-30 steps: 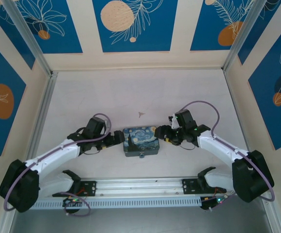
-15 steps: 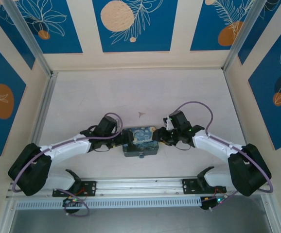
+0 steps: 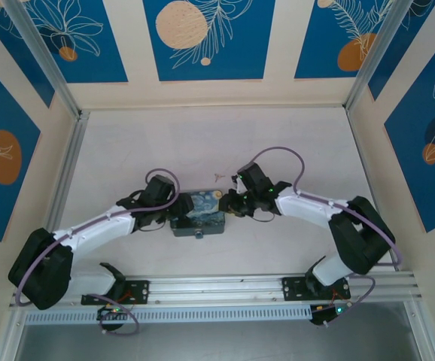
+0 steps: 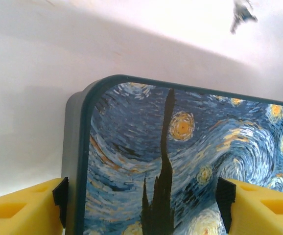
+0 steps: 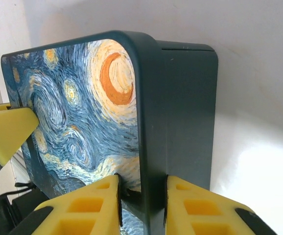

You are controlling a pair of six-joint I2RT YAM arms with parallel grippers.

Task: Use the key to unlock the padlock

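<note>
Tin [image 3: 197, 213] slid left; right end effector [image 5: 141, 193] pinches it.

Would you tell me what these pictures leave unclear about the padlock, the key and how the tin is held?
1. padlock: top view, too small to tell whether its shackle is open.
2. key: top view, too tiny for its shape; left wrist view, blurred near the top edge.
3. left gripper: left wrist view, fingers cut off by the bottom edge, so whether its jaws grip the tin is unclear.
</note>
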